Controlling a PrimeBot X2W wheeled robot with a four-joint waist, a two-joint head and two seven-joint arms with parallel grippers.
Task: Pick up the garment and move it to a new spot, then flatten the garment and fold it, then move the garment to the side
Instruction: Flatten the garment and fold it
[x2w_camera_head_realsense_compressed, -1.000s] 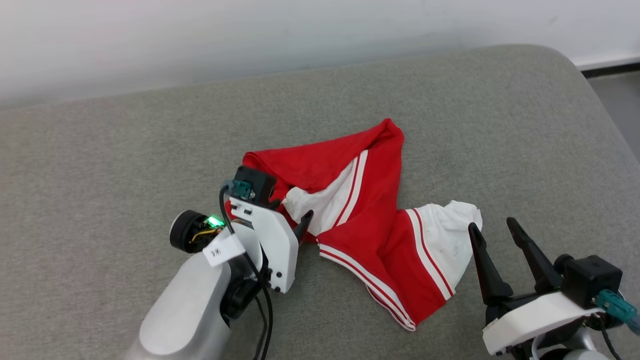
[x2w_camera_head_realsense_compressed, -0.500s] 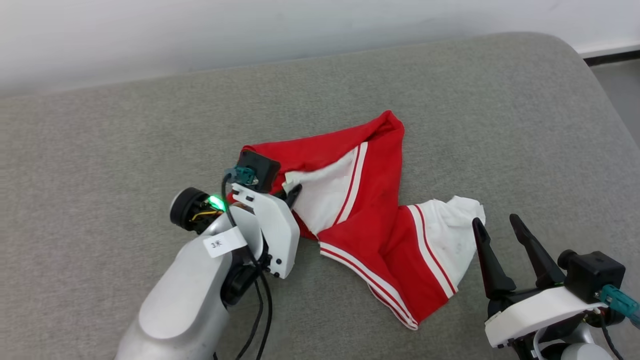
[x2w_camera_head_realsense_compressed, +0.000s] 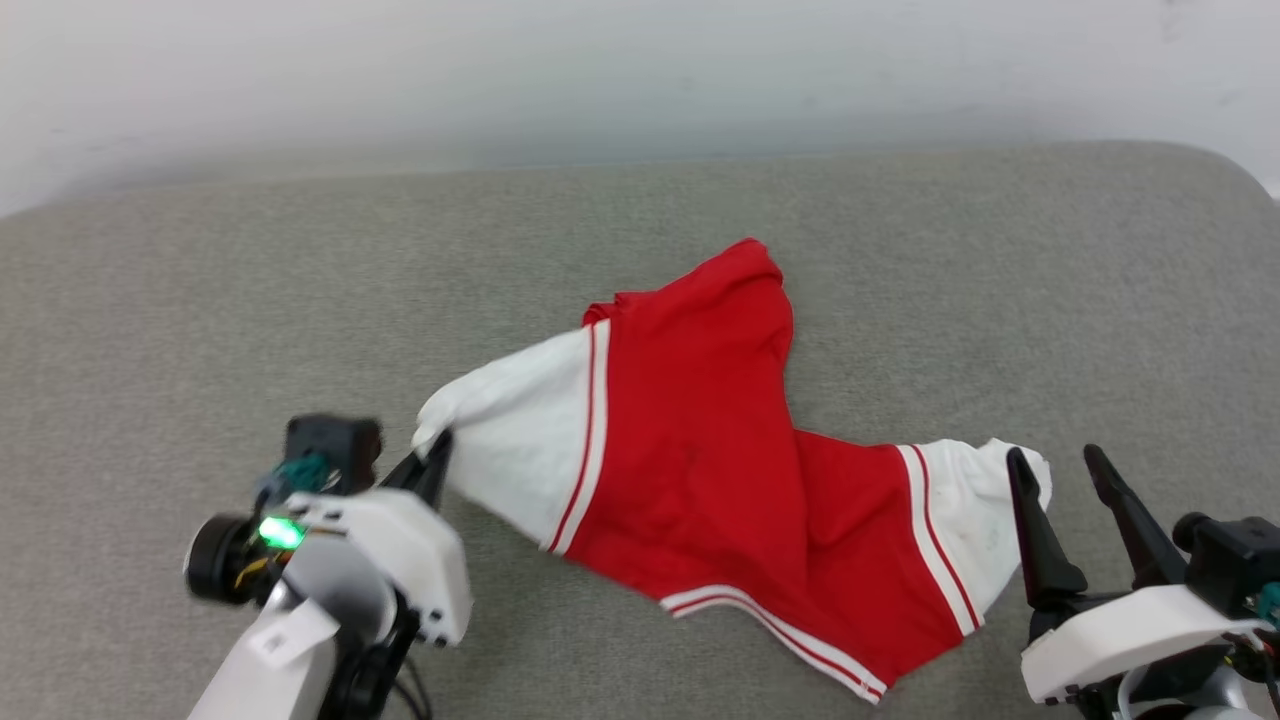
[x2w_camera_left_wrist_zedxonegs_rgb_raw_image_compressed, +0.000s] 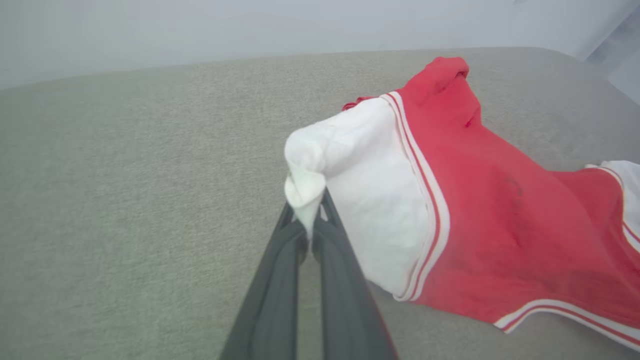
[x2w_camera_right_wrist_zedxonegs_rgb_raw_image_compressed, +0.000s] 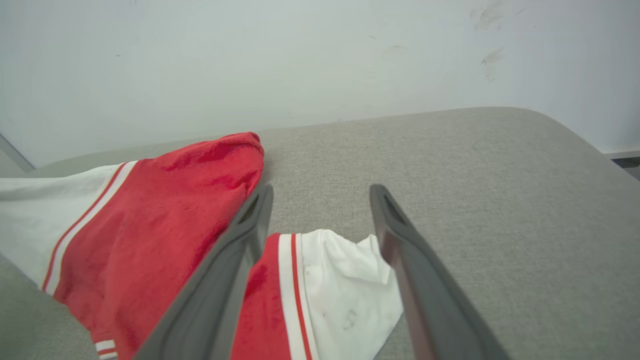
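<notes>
Obs. The garment is lying spread across the middle of the grey padded surface, red body up, with 1 white sleeve pointing toward the surface's left side and the other white sleeve toward its near right corner. Red-and-white striped trim is running along each sleeve seam and along the hem at the surface's near edge. No letters or number are showing on the upward face.

Left gripper: sitting over the near left part of the padded surface, fingers pressed together on the tip of the left sleeve. In the left wrist view the white cloth is bunching between the 2 dark fingers of the left gripper, and the sleeve is lifting slightly off the surface there while the rest of the garment is draping down onto it.

Right gripper: sitting over the near right part of the padded surface, fingers standing wide apart and gripping nothing. In the right wrist view the right gripper is straddling the crumpled end of the other sleeve; whether its fingers are touching the cloth I cannot tell.

A pale wall is rising behind the surface's far edge.
</notes>
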